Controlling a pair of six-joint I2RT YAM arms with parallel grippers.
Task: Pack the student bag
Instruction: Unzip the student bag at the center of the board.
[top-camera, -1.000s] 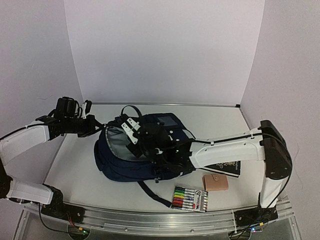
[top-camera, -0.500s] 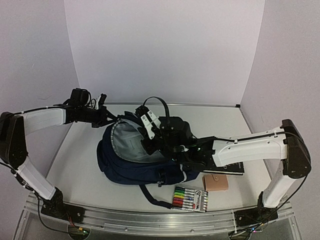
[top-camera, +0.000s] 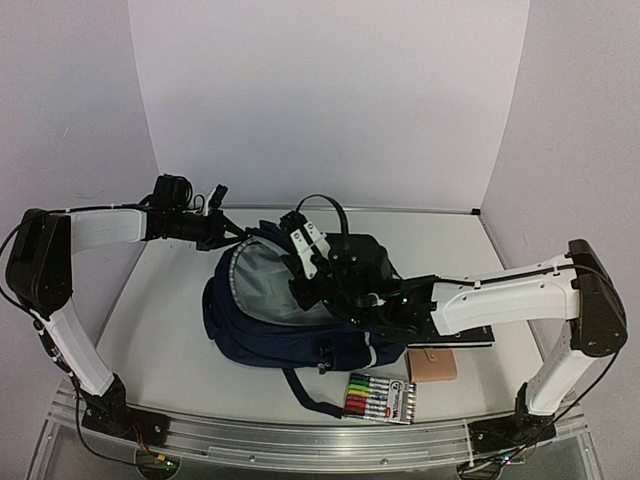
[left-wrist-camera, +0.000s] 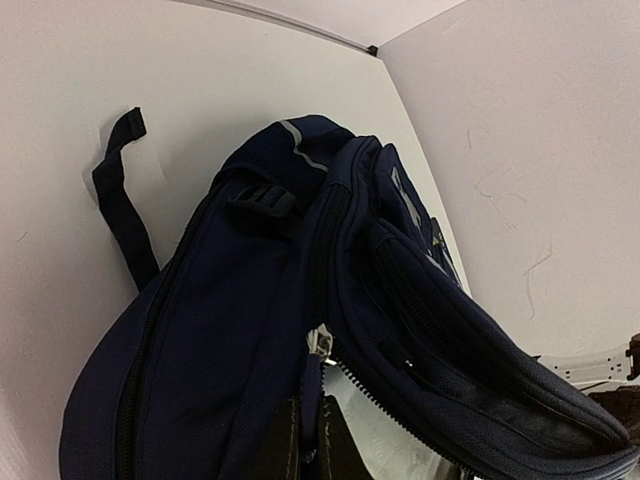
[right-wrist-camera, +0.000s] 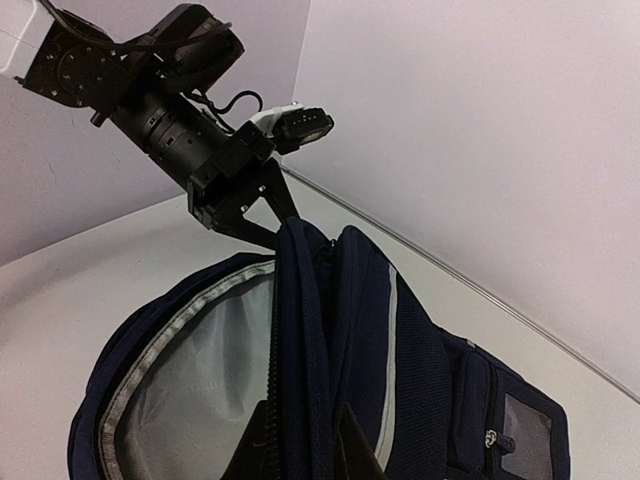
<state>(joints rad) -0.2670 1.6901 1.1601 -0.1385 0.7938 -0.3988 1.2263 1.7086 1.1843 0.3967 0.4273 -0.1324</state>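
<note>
The student bag (top-camera: 270, 335), navy blue with a grey lining (top-camera: 262, 285), lies on its side mid-table with its main compartment gaping toward the left. My left gripper (top-camera: 232, 237) is shut on the zip pull at the top of the opening; the left wrist view shows the pull strap pinched between the fingers (left-wrist-camera: 308, 455) just under the silver slider (left-wrist-camera: 320, 342). My right gripper (top-camera: 300, 262) is shut on the bag's navy front flap, which the right wrist view shows standing between the fingers (right-wrist-camera: 300, 450), with the lining (right-wrist-camera: 190, 390) beside it.
A pack of coloured markers (top-camera: 380, 398) lies near the front edge. A tan wallet (top-camera: 430, 365) sits right of it. A black book (top-camera: 470, 337) lies under the right forearm. A loose bag strap (top-camera: 305, 392) trails toward the front, and white walls close in the table.
Both arms rose and shifted right, lifting the bag's rim. The opening now gapes wider and shows more grey lining. The left gripper moved toward the back wall.
</note>
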